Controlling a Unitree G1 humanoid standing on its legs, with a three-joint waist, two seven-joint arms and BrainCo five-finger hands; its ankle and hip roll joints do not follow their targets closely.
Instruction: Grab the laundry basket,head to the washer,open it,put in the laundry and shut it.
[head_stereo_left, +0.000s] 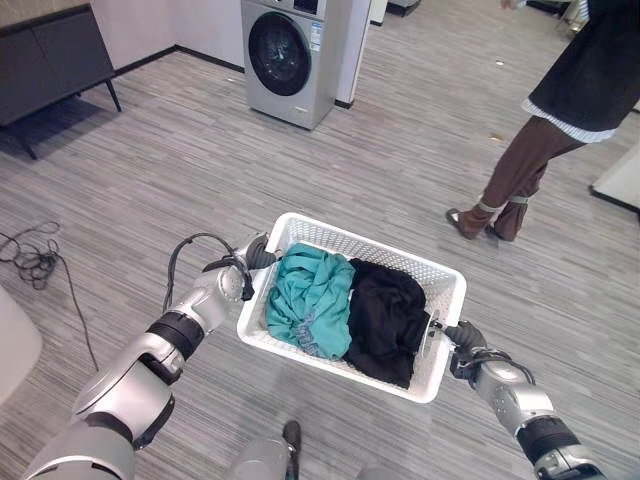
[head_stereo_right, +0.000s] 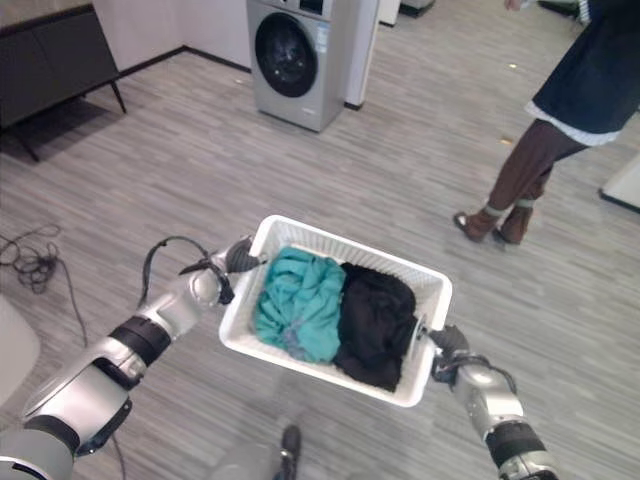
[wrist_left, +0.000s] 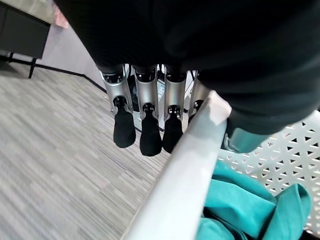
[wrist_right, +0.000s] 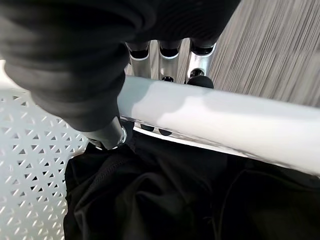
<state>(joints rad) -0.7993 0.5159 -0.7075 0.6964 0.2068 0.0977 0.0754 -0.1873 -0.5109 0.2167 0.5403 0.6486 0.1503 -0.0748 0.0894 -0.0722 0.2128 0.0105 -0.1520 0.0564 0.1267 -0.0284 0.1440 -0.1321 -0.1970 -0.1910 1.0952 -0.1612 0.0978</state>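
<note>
White laundry basket (head_stereo_left: 440, 275) held above the floor (head_stereo_left: 180, 170), washer (head_stereo_left: 290, 55) well ahead. Left hand (head_stereo_left: 258, 255) grips one end rim, fingers (wrist_left: 150, 130) curled over outside; right hand (head_stereo_left: 462, 335) fingers (wrist_right: 200, 80) wrapped round opposite rim. Teal cloth (head_stereo_left: 312, 298) and black cloth (head_stereo_left: 385, 318) inside.

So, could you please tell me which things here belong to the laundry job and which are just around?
Belong to the job:
laundry basket, carried between left hand and right hand
teal garment and black garment inside it
washer, door shut

Just around:
dark cabinet
person walking nearby
</note>
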